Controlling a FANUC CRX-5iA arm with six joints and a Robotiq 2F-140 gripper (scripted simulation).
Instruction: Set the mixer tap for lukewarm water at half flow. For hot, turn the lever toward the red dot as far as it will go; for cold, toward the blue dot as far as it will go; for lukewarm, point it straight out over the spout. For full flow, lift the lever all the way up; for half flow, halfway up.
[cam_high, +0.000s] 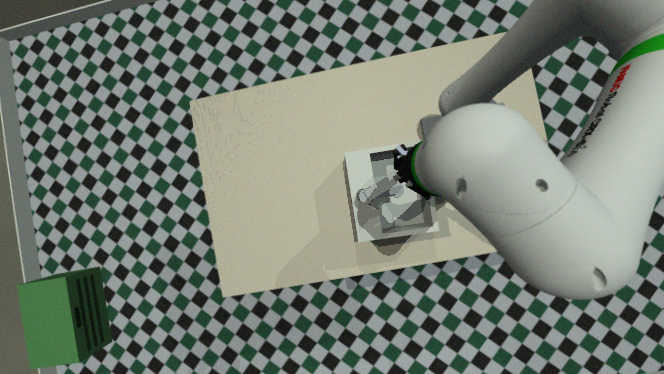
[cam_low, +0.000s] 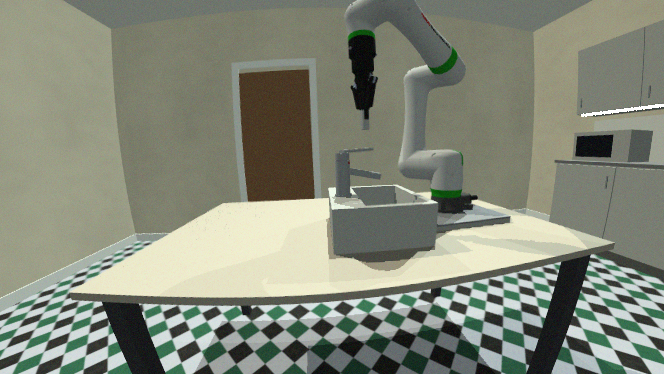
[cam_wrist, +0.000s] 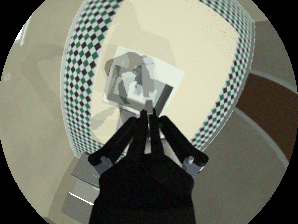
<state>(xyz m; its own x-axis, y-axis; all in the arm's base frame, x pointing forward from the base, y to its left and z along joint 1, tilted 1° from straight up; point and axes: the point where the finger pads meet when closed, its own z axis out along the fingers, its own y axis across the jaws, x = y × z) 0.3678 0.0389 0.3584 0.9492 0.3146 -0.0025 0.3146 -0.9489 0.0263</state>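
A grey mixer tap (cam_low: 343, 175) (cam_high: 380, 196) (cam_wrist: 125, 78) stands at the back left of a grey sink basin (cam_low: 380, 232) (cam_high: 356, 165) (cam_wrist: 173, 75) on the cream table (cam_low: 225, 250) (cam_high: 280, 165). Its lever (cam_low: 356, 150) lies low, nearly level, and points the same way as the spout (cam_low: 366, 173) below it. My gripper (cam_low: 365, 125) (cam_wrist: 149, 105) is shut with nothing between the fingers. It points straight down and hangs a short way above the lever's free end, apart from it. In the overhead view the arm hides the fingertips. I see no red or blue dot.
The arm's base stands on a grey plate (cam_low: 475, 216) behind the basin on the right. A green box (cam_high: 62, 315) stands on the checkered floor left of the table. A counter with a microwave (cam_low: 612, 145) is at the far right.
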